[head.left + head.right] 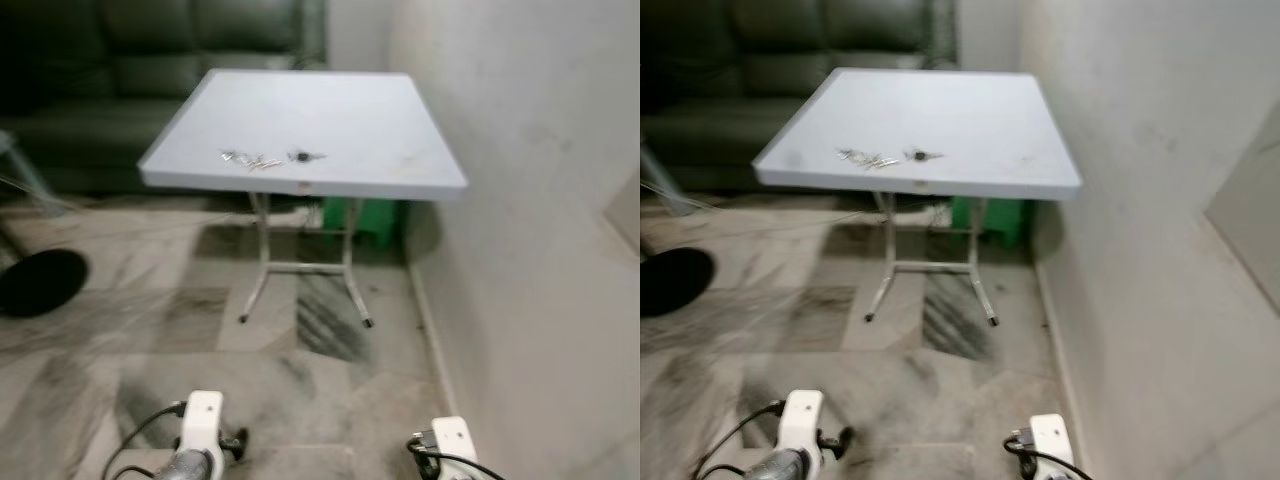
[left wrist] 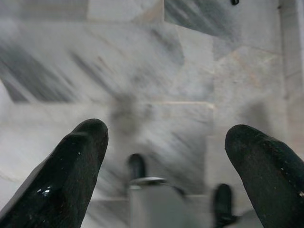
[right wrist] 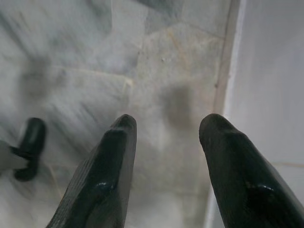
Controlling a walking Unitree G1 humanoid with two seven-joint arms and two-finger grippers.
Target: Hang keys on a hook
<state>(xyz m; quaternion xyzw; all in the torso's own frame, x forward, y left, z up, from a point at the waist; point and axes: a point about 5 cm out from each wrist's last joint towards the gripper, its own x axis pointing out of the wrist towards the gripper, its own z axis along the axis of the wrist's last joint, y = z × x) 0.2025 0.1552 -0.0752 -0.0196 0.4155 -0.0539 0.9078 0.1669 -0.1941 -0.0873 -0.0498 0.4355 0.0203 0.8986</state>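
- The keys (image 1: 270,158) lie loose on the white folding table (image 1: 380,140), near its front edge, toward the robot's left of centre.
- You are in the approach step, I judge: nothing is picked up, and the table stands well ahead across the marble floor (image 1: 150,340).
- The left gripper (image 2: 164,156) hangs low over the floor, jaws wide and empty.
- The right gripper (image 3: 164,142) points down beside the wall (image 1: 520,200), jaws parted and empty.
- Next you need to walk up to the table's front edge, then reach for the keys.
- You have no hook in sight yet; expect to search for it.
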